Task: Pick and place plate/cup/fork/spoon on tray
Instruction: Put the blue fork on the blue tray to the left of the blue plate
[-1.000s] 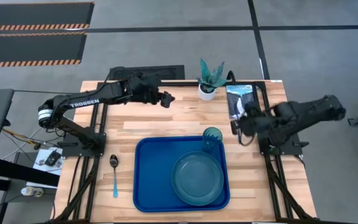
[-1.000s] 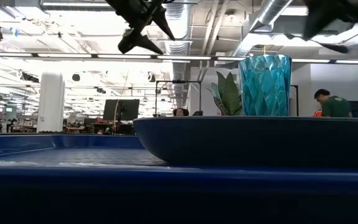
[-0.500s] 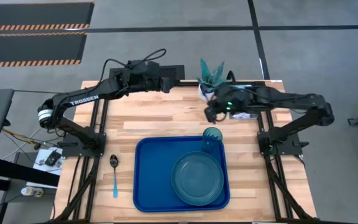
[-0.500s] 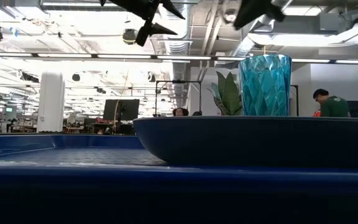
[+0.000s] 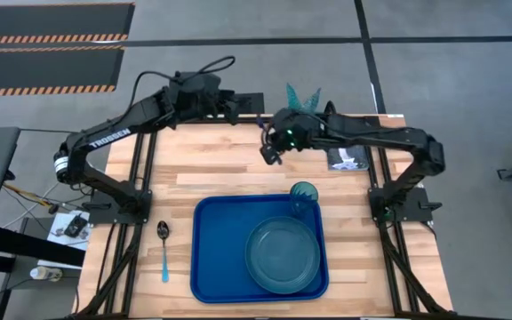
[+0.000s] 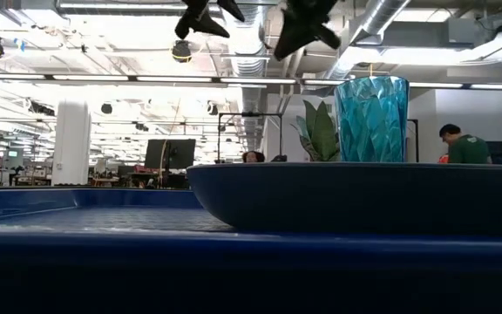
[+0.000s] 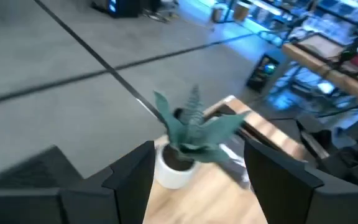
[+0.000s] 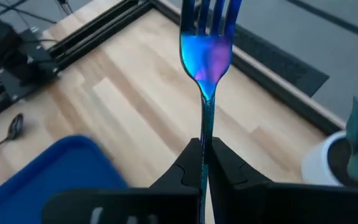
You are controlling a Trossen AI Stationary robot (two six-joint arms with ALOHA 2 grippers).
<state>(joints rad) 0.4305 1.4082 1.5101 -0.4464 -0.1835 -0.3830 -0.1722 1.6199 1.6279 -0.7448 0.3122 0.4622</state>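
Right wrist view: right gripper [image 8: 204, 163] clamped on fork [image 8: 207, 56], tines pointing ahead; tray [image 8: 67, 168] below. Left gripper [image 7: 194, 165] fingers apart, facing potted plant [image 7: 188, 140].

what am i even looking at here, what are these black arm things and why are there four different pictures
These are two dark robot arms at a wooden table, filmed at one moment by four cameras: one overhead, one at tabletop height, and one on each wrist.

On the table lies a large bright blue plastic tray holding a round teal-blue plate and a small ribbed teal-green cup. A small spoon with a light blue handle lies beside the tray.

The right end effector is shut on a blue-purple fork above the table. The left end effector is open, facing a white pot with a spiky green plant.
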